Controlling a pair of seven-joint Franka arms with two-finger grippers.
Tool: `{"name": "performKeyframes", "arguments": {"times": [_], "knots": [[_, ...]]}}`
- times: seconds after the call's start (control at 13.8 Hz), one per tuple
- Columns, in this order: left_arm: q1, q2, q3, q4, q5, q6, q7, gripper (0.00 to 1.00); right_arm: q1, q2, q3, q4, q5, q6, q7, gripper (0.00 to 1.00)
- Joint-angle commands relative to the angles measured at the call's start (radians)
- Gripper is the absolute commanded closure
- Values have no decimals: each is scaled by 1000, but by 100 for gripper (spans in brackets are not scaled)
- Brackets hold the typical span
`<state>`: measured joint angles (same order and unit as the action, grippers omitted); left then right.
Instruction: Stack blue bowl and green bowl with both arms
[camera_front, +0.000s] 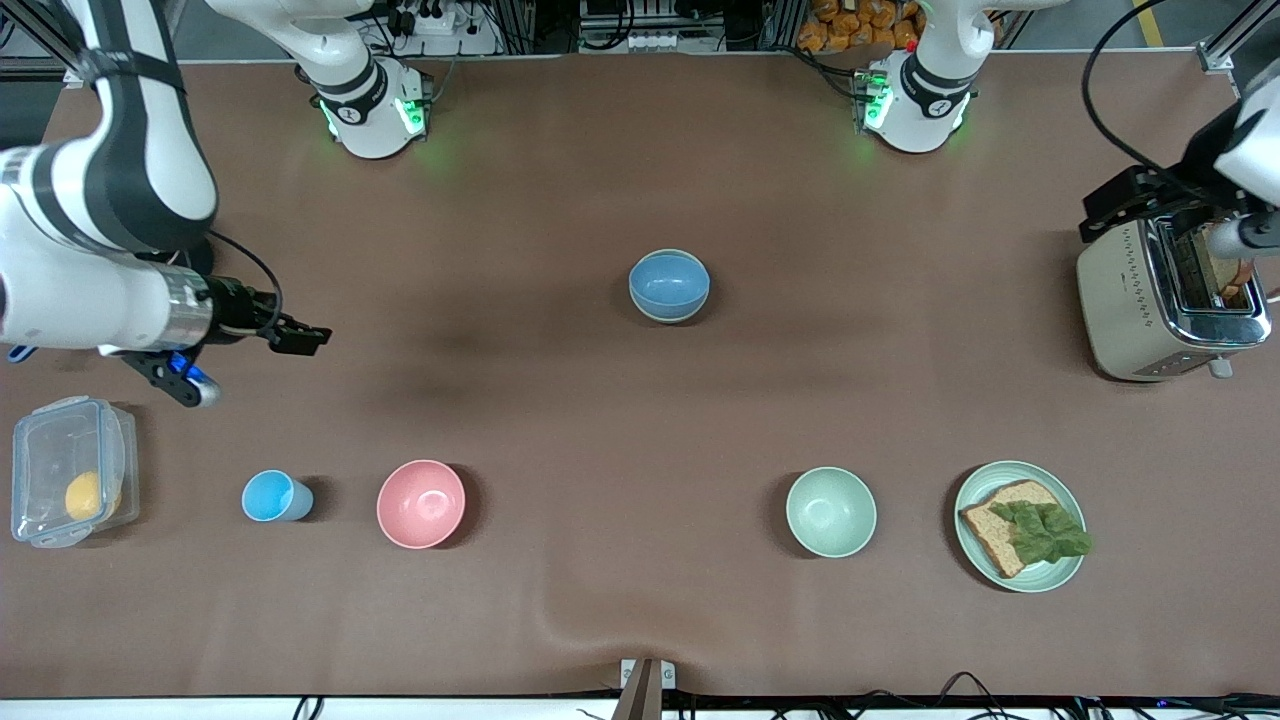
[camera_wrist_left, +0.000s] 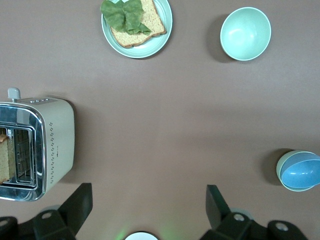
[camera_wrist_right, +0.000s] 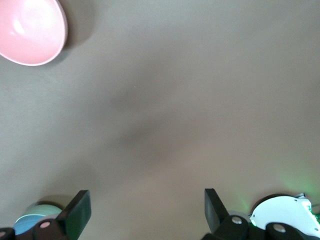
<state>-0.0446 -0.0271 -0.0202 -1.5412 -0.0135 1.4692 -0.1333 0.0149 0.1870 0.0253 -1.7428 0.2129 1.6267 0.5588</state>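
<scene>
The blue bowl sits nested inside the green bowl at the middle of the table; only the green bowl's pale rim shows round it. The pair also shows in the left wrist view, blue bowl in green bowl, and at the edge of the right wrist view, blue bowl in green bowl. My left gripper is open and empty, up over the toaster. My right gripper is open and empty, up over bare table at the right arm's end.
A toaster with toast stands at the left arm's end. Nearer the front camera stand a mint bowl, a green plate with bread and lettuce, a pink bowl, a light-blue cup and a clear lidded box.
</scene>
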Motion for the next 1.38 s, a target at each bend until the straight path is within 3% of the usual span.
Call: {"name": "performKeyframes", "arguments": {"times": [0.0,0.15,0.58,0.87,1.31], "knots": [[-1,15,-1,16,-13,-6,17,0,-59,-92,82,12,-56,-1,-63,0],[0,12,-4,16,-13,-26,17,0,-98,-159,162,48,-139,-17,-137,0],[2,13,-43,9,-8,-49,17,0,-76,-172,165,307,-152,-194,-215,0],[-3,15,-44,7,-8,-49,20,0,-58,-169,157,312,-203,-134,-299,0],[-4,15,-58,9,-6,-49,15,0,-64,-161,143,305,-213,-102,-398,0]]}}
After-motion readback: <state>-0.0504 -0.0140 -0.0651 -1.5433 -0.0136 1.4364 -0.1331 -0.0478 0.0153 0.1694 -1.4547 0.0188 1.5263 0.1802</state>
